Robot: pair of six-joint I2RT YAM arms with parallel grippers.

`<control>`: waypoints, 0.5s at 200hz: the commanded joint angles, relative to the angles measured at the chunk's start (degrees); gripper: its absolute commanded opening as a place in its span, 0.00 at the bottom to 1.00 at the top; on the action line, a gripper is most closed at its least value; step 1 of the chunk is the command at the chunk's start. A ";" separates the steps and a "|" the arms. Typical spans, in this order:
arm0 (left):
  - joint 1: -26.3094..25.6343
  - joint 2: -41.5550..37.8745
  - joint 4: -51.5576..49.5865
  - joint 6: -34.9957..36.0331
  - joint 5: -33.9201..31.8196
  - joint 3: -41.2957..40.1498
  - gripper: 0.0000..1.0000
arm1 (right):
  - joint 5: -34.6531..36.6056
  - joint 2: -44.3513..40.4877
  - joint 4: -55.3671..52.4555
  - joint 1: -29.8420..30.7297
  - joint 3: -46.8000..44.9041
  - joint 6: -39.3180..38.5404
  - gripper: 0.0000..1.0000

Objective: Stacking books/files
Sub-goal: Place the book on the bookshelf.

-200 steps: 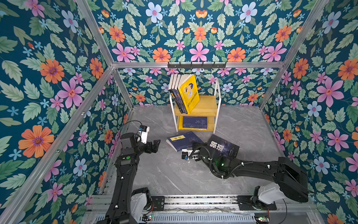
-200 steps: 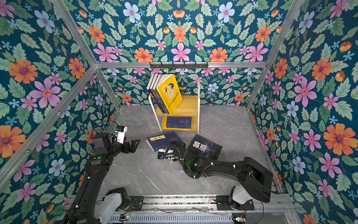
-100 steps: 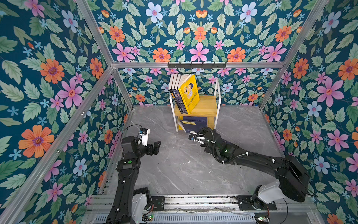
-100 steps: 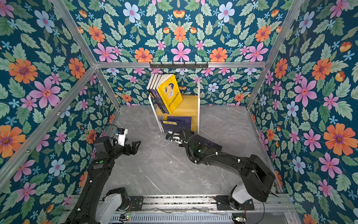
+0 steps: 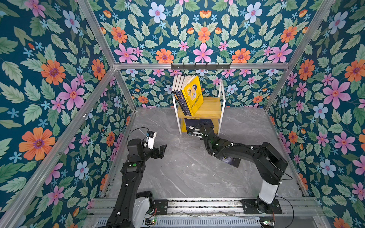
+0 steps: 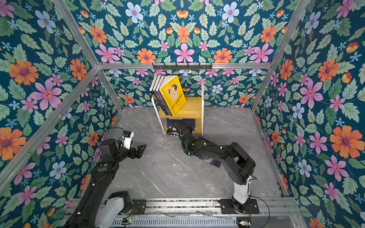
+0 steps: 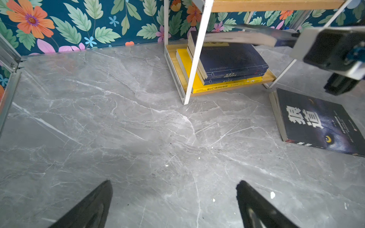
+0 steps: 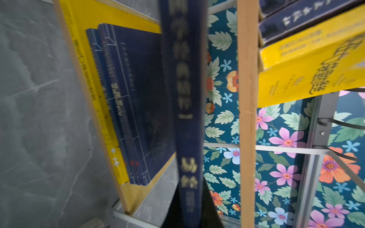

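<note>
Left arm (image 5: 126,183) and right arm (image 5: 246,151): matte black angular links, white base housings (image 5: 266,190), white cable ties (image 5: 232,144). Green lamp (image 5: 134,164) on left arm.

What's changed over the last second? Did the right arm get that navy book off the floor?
Yes. The right pincer, shut on the thin navy book, already had it off the floor and carried it to the rack's lower shelf, where it hangs above the stack, not yet released. Unchanged: black book on the floor, leaning books on top, left pincer open.

Navy book (image 8: 185,98), perhaps gold-lettered
</note>
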 commanded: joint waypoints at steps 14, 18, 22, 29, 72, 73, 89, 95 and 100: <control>-0.63 0.42 1.65 0.30 -0.18 0.49 1.00 | 1.74 2.90 6.19 -0.91 2.02 -4.11 0.00; -0.71 0.42 1.53 0.28 -0.12 0.58 1.00 | 1.85 3.59 5.81 -0.91 2.47 -4.36 0.00; -0.72 0.49 1.43 0.31 -0.07 0.64 1.00 | 2.05 4.31 5.82 -1.04 2.72 -4.65 0.00; -0.72 0.59 1.26 0.26 -0.02 0.74 1.00 | 2.17 5.43 5.78 -1.04 3.06 -5.30 0.00; -1.16 0.05 1.15 1.07 -0.31 0.27 1.00 | 1.05 9.02 -0.36 -1.41 4.75 -2.43 0.00; -1.16 0.10 1.07 1.14 -0.35 0.29 1.00 | 1.04 9.02 -0.56 -1.36 4.80 -2.33 0.00; -1.16 0.24 0.94 1.47 -1.28 0.81 1.00 | -0.10 8.48 -4.42 -1.40 4.95 -0.42 0.00; -1.20 0.16 1.05 1.47 -1.50 0.74 1.00 | -1.01 8.12 -5.77 -1.44 4.87 0.33 0.00; -1.24 0.04 1.03 1.47 -1.52 0.67 1.00 | -1.55 7.97 -6.91 -1.49 4.90 0.95 0.00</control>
